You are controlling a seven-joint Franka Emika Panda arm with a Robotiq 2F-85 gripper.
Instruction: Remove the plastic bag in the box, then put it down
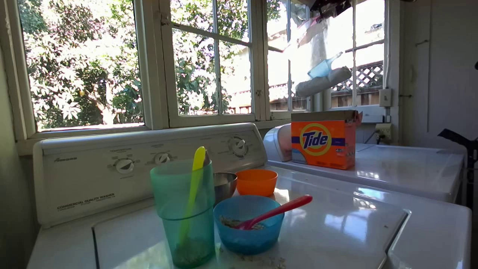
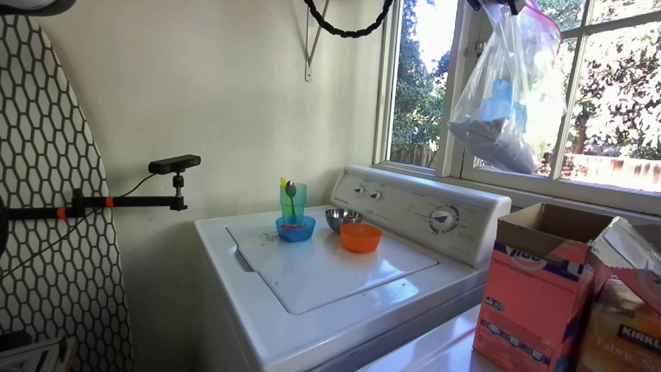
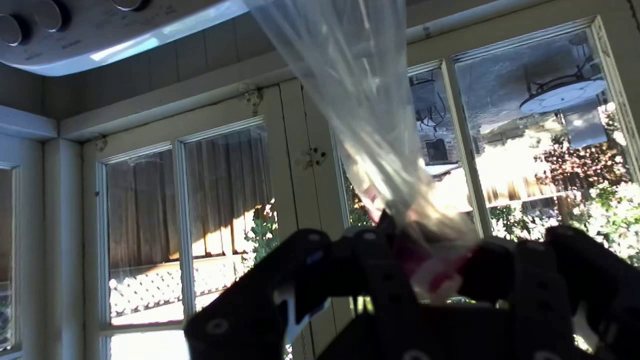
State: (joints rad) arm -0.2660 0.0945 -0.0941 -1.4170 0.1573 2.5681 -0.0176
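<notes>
A pink-edged clear plastic bag (image 2: pixel 521 88) is gripped near its top by the black two-fingered tool (image 3: pixel 436 257), suspended lengthwise beneath it; farther down, apart, an open-topped rectangular orange cardboard box (image 1: pixel 323 144) is seen. Lowering is presumably required.

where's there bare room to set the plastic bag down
Mostly bare: the washer lid between the orange bowl and the lid's edge nearest the Tide box, and the neighbouring white top between that box and the front edge. Crowded: around the green cup, blue bowl, metal bowl and loose bits.
</notes>
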